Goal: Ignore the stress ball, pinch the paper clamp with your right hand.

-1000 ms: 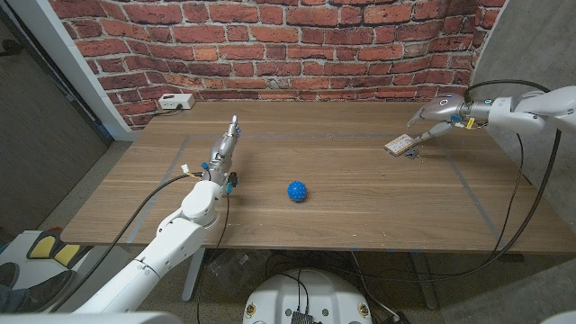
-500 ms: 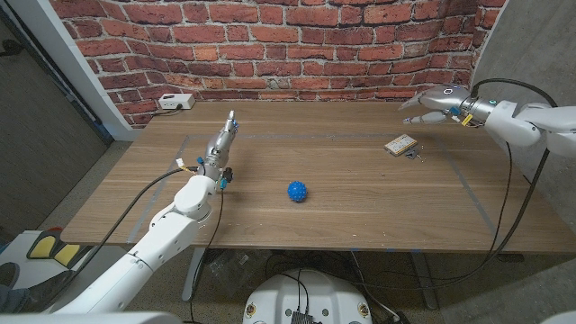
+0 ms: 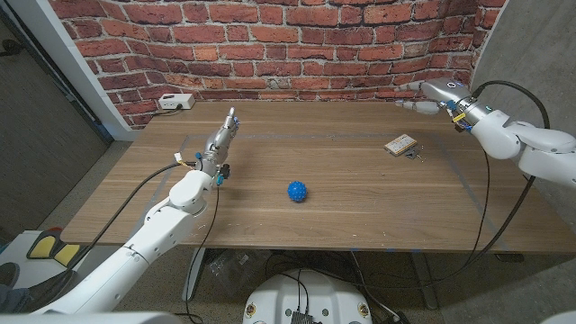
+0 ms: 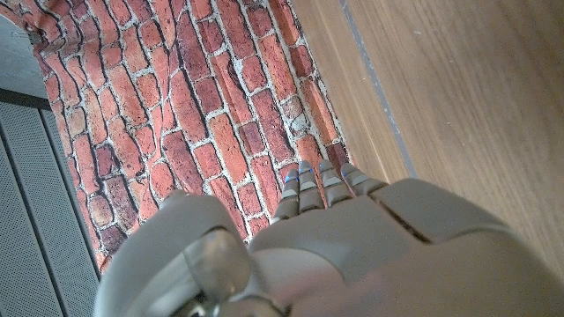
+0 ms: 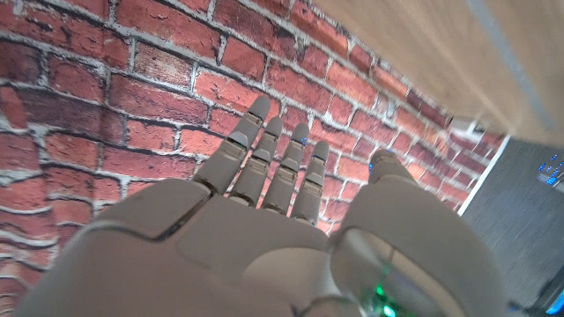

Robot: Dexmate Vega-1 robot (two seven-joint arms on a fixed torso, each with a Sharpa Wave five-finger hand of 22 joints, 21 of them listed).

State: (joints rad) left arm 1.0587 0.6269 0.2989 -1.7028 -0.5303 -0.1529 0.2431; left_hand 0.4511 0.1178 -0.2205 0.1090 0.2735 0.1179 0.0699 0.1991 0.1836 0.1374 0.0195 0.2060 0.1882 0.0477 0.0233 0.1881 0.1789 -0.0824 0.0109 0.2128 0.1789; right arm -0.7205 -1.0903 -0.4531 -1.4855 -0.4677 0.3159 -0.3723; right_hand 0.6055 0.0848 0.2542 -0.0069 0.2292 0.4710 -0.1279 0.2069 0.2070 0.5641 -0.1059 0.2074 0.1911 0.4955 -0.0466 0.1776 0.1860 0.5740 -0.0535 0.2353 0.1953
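Observation:
The paper clamp [image 3: 401,144], a small tan block with metal handles, lies on the wooden table [image 3: 360,198] at the right. My right hand [image 3: 430,94] hovers high above and behind it, near the brick wall, fingers stretched out and holding nothing; the right wrist view shows its fingers [image 5: 264,158] straight against the bricks. The blue spiky stress ball [image 3: 298,191] sits near the table's middle. My left hand [image 3: 222,142] stands at the left of the table with fingers pointing up and away, empty; its fingers [image 4: 322,185] are extended in the left wrist view.
A white power strip [image 3: 175,103] lies at the table's back left corner by the brick wall [image 3: 270,45]. Tape lines mark the tabletop. Cables run along my right arm.
My right hand has let go of the clamp area, lifted up and back toward the wall, and kept its fingers about as open as before. The clamp stays on the table. The left hand barely moved.

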